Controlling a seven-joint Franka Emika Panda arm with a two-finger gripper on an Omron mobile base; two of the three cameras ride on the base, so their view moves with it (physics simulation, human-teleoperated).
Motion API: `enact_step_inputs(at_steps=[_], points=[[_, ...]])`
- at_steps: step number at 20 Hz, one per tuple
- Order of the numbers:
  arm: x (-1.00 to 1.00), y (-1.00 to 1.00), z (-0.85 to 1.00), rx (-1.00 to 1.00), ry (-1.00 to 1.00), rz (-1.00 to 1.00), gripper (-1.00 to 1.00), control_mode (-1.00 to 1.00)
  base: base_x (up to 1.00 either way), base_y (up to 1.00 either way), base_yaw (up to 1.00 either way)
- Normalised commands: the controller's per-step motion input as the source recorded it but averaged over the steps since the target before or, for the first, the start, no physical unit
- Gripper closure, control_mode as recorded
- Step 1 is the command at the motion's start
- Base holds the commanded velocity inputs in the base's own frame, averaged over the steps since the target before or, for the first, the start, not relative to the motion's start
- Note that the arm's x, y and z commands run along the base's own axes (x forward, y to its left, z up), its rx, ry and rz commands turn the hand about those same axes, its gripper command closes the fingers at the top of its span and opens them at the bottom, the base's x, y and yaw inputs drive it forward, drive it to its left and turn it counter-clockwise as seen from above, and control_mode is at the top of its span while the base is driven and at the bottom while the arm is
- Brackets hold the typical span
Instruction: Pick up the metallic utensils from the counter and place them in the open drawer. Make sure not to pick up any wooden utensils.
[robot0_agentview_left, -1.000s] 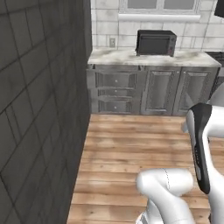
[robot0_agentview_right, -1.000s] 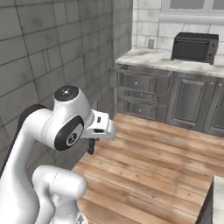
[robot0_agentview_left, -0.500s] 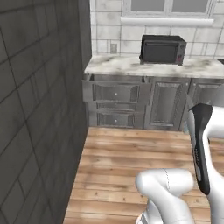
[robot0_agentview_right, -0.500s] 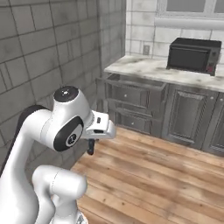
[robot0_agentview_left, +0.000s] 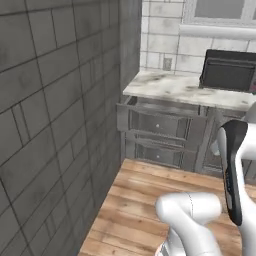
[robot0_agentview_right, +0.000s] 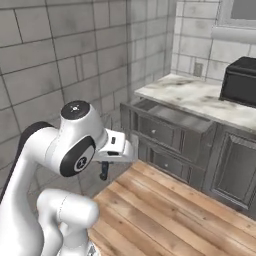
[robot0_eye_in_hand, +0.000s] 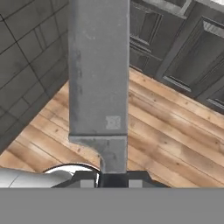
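grey tiled wall (robot0_agentview_left: 50, 115), left of scene. wooden plank floor (robot0_agentview_right: 170, 215). marble counter (robot0_agentview_left: 185, 90), against the far wall. black microwave (robot0_agentview_left: 230, 70), on the counter. open drawer (robot0_agentview_right: 170, 125), pulled out just under the counter edge. gripper (robot0_eye_in_hand: 113, 177), jaws clamped on the knife (robot0_eye_in_hand: 98, 78); grey blade rises along the hand view, above the floor.

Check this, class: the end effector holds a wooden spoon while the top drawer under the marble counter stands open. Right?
Not quite. The end effector holds a grey metal knife, as the hand view shows. The drawer under the counter does stand open.
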Motion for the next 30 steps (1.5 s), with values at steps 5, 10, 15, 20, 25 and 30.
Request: enact_step_inputs(at_steps=[5, 10, 15, 20, 25, 30], points=[[0.00, 0.00, 0.00, 0.00, 0.00, 0.00, 1.00, 1.00, 0.73, -0.84, 0.53], [0.00, 0.00, 0.00, 0.00, 0.00, 0.00, 1.00, 1.00, 0.24, -0.68, 0.29], [0.00, 0.00, 0.00, 0.00, 0.00, 0.00, 1.00, 1.00, 0.14, -0.67, 0.13], [0.00, 0.00, 0.00, 0.00, 0.00, 0.00, 1.00, 1.00, 0.08, -0.91, 0.27], [0.00, 0.00, 0.00, 0.00, 0.00, 0.00, 1.00, 1.00, 0.00, -0.94, 0.35], [0.00, 0.00, 0.00, 0.00, 0.00, 0.00, 1.00, 1.00, 0.00, -0.73, 0.48]])
